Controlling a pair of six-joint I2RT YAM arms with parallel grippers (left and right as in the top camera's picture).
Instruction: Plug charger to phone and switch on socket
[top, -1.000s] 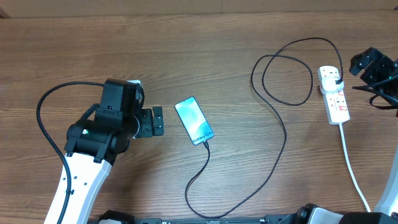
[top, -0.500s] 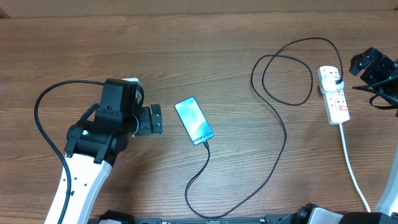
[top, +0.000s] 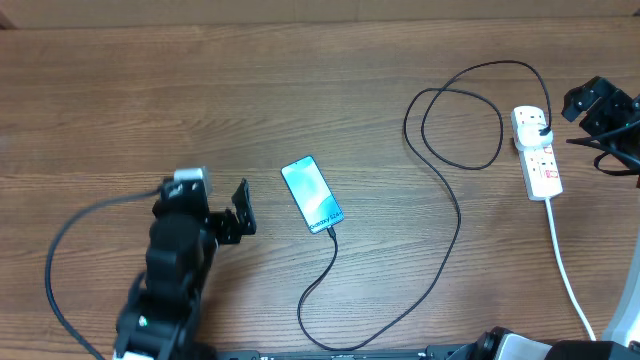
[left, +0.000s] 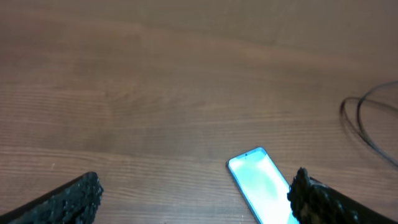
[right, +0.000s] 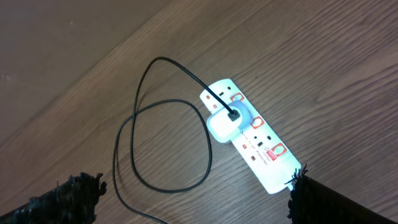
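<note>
Phone (top: 312, 194): is lying flat and screen-up near the middle of the table (top: 150, 80), its screen glowing light blue.
Phone's axis: is running diagonally in the overhead view, from far-left to near-right, with the near-right end pointing toward the robot.
Charger (top: 455, 215): is trailing as a thin black cable from the phone's near-right end, where its tip appears seated, then looping across to a white adapter (right: 221, 127) sitting in the socket (top: 537, 153).
Socket: is lying well to the right of the phone, its length running roughly far-to-near, with red switches (right: 258, 124) showing beside the outlets.
Left hand (top: 245, 208): is hanging released and empty, just left of the phone and not touching it.
Right hand (right: 196, 202): is hovering above the socket with fingers spread wide, gripping nothing.
Risk: the right hand could be pressing the wrong switch, since several are sitting close together, or shoving the light strip; that would be tugging the cable and unseating the tip.
</note>
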